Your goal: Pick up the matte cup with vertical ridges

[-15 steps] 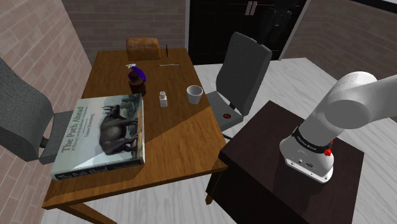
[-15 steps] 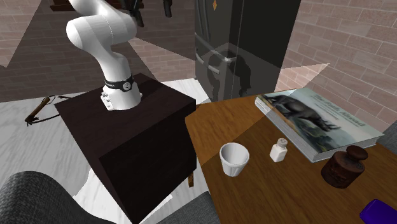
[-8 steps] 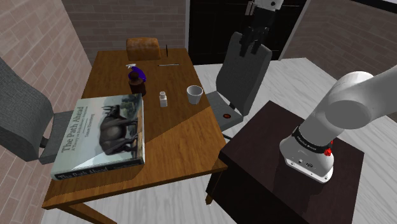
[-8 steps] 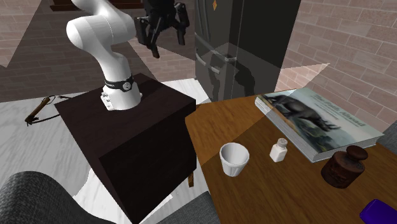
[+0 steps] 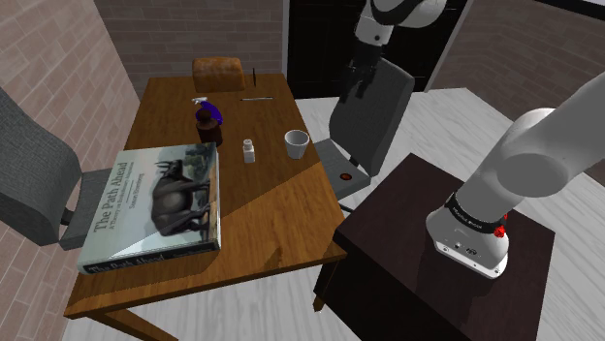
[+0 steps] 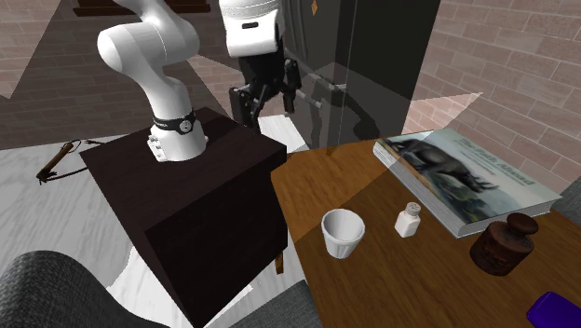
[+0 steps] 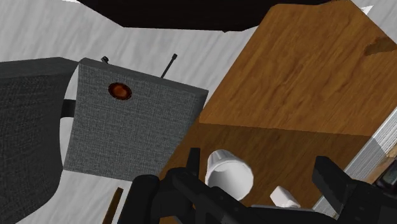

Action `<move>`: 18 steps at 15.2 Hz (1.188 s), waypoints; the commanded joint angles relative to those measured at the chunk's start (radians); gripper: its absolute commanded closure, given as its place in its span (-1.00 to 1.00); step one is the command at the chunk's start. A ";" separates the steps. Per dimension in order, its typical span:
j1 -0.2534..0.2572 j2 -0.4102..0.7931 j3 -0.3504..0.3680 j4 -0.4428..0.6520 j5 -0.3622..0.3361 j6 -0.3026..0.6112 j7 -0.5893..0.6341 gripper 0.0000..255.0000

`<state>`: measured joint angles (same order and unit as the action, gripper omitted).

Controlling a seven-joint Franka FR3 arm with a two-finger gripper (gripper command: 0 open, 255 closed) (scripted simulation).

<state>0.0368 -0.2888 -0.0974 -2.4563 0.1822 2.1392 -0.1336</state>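
Note:
The white ridged cup (image 5: pixel 297 142) stands upright near the wooden table's (image 5: pixel 271 208) edge that faces the grey chair. It also shows in the second exterior view (image 6: pixel 342 233), beside a small white bottle. My black gripper (image 5: pixel 355 85) hangs high in the air over the chair's backrest, well apart from the cup, with nothing in it. The second exterior view has the gripper (image 6: pixel 268 101) open, its fingers spread, above the stand's corner. Seen from the wrist, the cup (image 7: pixel 229 173) lies far below, between the open gripper's (image 7: pixel 257 168) fingers.
A large book (image 5: pixel 155 203) covers the table's near left. A small white bottle (image 5: pixel 249 149) and a dark brown jar (image 5: pixel 206 124) with a purple item stand beside the cup. A grey chair (image 5: pixel 368 111) is tucked by the table edge. The dark stand (image 5: pixel 427 281) sits lower right.
The arm has swung down and toward the table, bringing the gripper from the picture's top edge to a spot over the chair. The fingers stay open. The cup has not moved.

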 commanded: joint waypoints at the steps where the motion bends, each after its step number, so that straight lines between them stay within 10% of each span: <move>1: 0.009 0.087 -0.005 0.028 0.019 0.057 -0.027 -1.00; 18: -0.002 0.778 0.034 0.455 0.187 0.283 -0.236 -1.00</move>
<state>0.0379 0.4463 -0.0685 -2.0373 0.3634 2.4175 -0.3615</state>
